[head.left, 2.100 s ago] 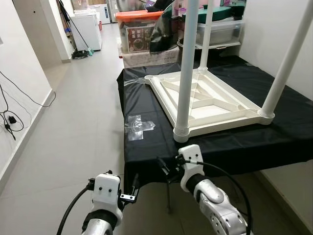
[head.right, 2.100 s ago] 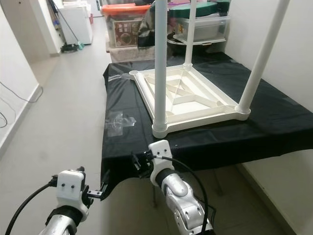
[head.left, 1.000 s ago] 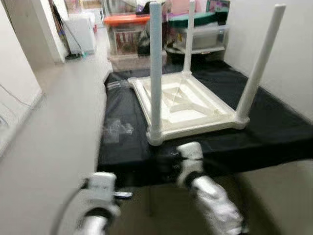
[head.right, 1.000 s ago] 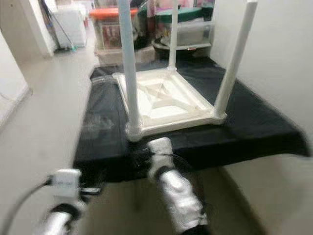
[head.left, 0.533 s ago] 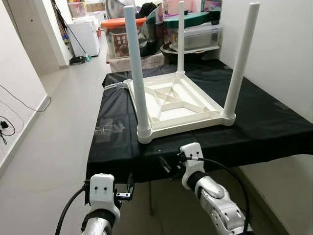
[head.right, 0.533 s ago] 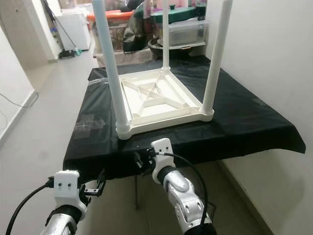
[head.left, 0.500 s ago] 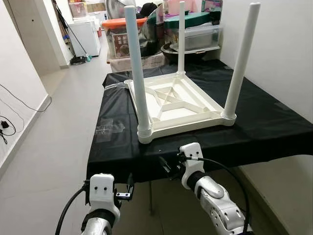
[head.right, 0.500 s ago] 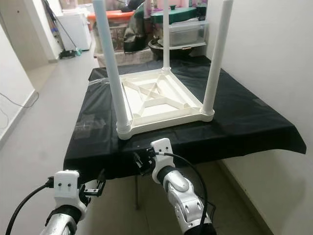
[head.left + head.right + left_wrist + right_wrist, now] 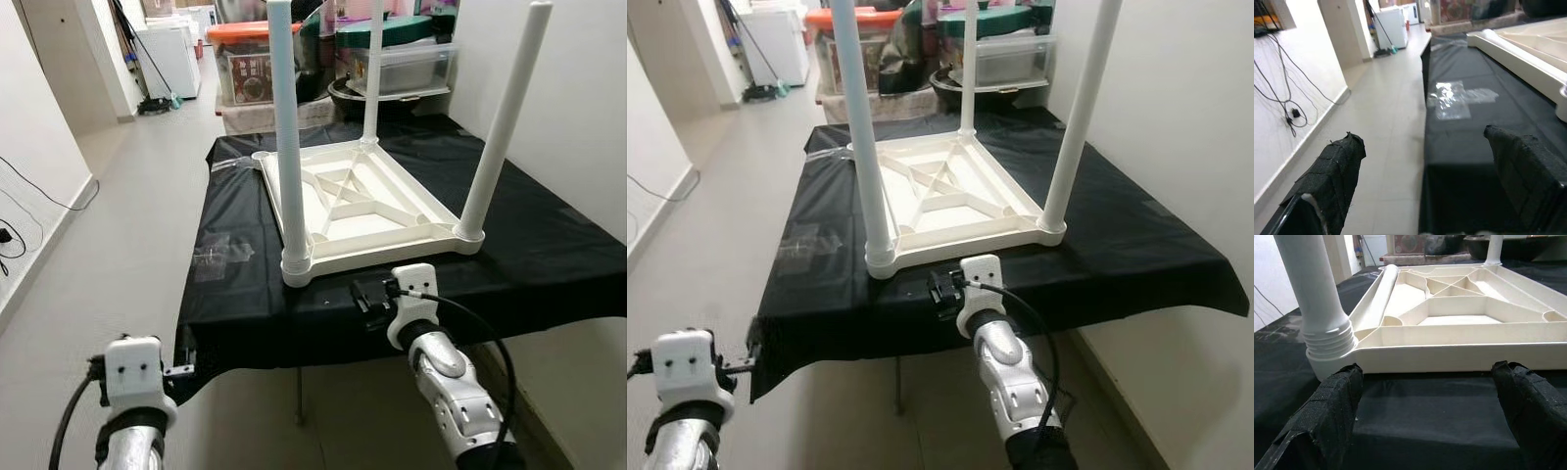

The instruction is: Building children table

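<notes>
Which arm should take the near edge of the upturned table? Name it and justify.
Right. The right claw hangs open just before the white table, at its near edge. The left claw, also open, sits low beside the black cloth, off that edge.

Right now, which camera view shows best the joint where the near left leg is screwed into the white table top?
The right wrist view: the threaded collar of the near left leg sits close and sharp at the table top corner. Both eye views show the joint from above, smaller. The left wrist view catches just a sliver of that corner.
</notes>
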You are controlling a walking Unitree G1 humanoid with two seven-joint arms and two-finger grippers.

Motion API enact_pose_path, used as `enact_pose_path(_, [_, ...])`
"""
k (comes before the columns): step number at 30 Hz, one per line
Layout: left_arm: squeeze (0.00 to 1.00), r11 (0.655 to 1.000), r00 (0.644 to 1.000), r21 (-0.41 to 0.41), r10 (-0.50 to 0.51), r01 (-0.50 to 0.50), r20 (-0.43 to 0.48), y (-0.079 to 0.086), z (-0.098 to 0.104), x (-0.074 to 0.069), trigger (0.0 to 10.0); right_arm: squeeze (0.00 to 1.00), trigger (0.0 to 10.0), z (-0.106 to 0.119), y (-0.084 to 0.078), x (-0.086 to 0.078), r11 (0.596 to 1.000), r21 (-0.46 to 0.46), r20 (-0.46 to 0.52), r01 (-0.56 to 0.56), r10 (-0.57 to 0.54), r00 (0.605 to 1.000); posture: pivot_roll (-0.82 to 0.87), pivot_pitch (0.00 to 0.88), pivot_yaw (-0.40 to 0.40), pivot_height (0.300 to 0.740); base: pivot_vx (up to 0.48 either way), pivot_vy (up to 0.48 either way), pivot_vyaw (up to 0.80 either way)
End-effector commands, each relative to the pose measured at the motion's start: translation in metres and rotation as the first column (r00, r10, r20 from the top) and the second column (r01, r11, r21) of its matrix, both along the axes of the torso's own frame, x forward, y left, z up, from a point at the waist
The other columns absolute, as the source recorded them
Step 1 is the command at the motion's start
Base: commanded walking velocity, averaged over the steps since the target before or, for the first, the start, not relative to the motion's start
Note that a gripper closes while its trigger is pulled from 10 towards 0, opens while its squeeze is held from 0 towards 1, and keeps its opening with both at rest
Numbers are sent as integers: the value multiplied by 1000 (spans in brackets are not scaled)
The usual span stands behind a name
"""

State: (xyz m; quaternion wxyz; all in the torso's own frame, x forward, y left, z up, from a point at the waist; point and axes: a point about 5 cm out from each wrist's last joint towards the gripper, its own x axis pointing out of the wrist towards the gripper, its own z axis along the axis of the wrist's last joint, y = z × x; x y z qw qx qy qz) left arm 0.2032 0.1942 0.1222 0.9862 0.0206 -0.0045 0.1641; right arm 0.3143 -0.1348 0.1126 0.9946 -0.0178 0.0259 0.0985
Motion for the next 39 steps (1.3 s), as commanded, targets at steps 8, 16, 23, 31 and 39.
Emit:
enact_pose_path(8, [0,994,995,54,94,-96,43,16,12,-2,10000,0,10000,8,-2,9,998,32,48,50,-52,998,23,0,20,740,0,0,0])
enact_pose_path(16, [0,988,988,67,134,-139,70,26,18,0,10000,0,10000,13,-6,14,996,24,72,84,-86,994,25,0,9,740,0,0,0])
enact_pose_path(23, [0,988,989,72,132,-137,69,26,18,-1,10000,0,10000,16,-10,18,993,19,92,118,-119,989,24,0,10,740,0,0,0])
enact_pose_path(31, [0,989,990,74,123,-127,64,25,17,0,10000,0,10000,27,-39,24,939,10,142,343,-340,930,24,0,10,740,0,0,0])
enact_pose_path(39, [0,990,991,72,118,-123,63,24,17,0,10000,0,10000,27,-50,24,910,9,138,415,-413,900,27,0,9,740,171,0,0])
